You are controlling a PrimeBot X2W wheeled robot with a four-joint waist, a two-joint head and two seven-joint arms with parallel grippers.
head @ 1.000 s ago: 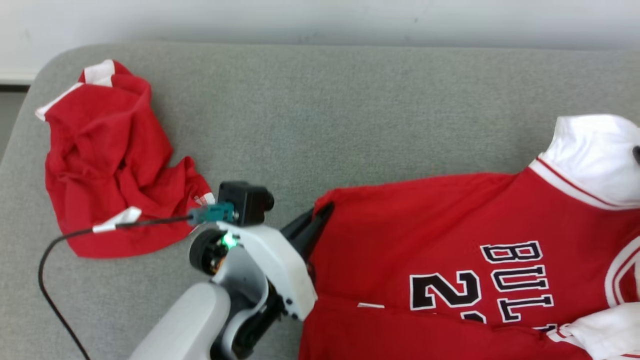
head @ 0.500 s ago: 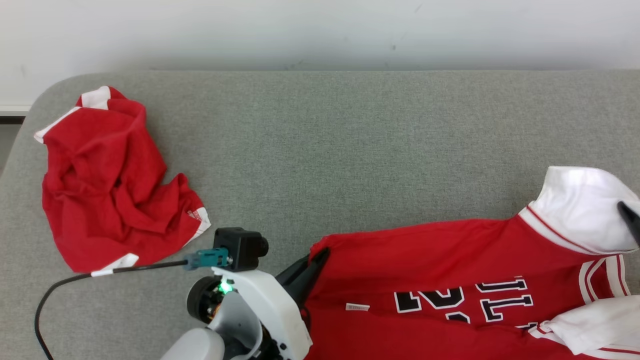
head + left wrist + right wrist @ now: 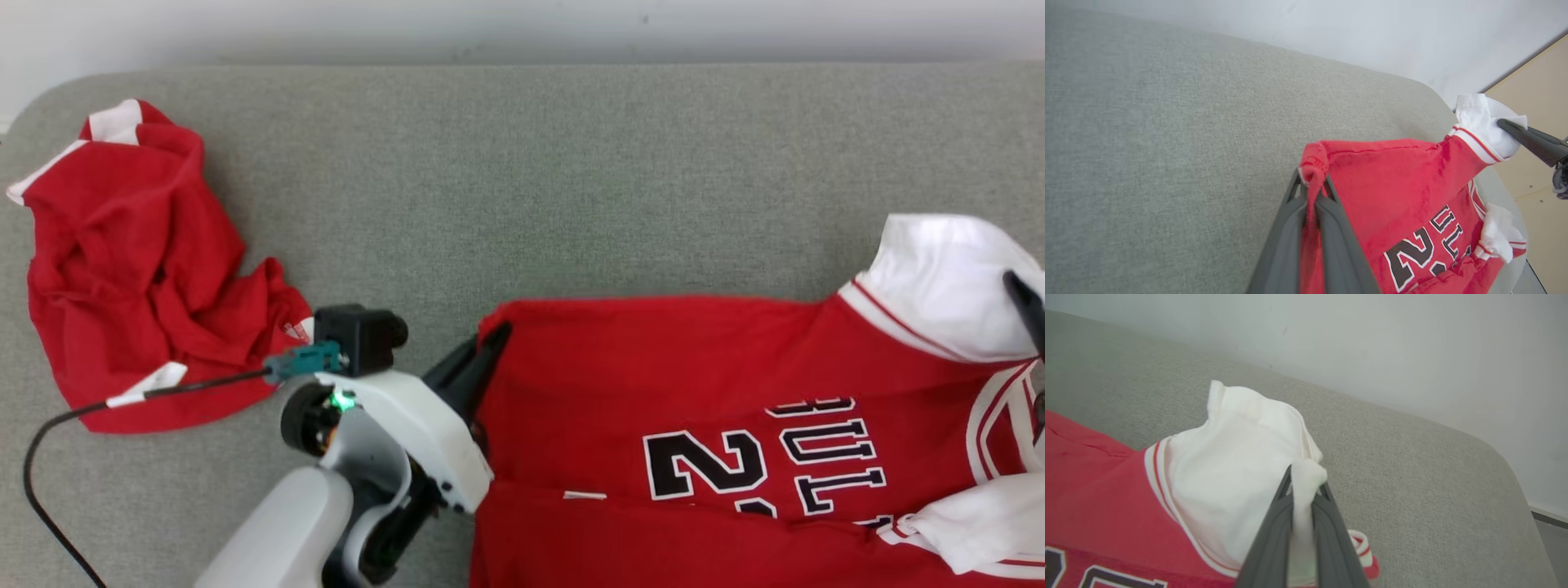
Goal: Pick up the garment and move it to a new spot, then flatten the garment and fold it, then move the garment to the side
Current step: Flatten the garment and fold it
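Bright, even, diffuse light falls on the grey fabric-covered bench [image 3: 571, 163], with no hard shadows; only a thin soft shadow lies along the far edge of the red basketball jersey [image 3: 653, 376]. Its white sleeve [image 3: 939, 278] is nearly washed out. The left gripper's long dark fingers [image 3: 1284, 249] and the right gripper's fingers [image 3: 1269, 547] blur close to the lens, and the red cloth looks grainy in the left wrist view

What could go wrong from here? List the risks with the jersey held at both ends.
1. The left gripper pinches just a small bunch of the jersey at its red corner; a pull could slip it free.
2. The right gripper is shut on the white sleeve, so spreading may stretch the sleeve rather than flatten the body.
3. The wrist cable passes over the crumpled red garment; it might snag it.
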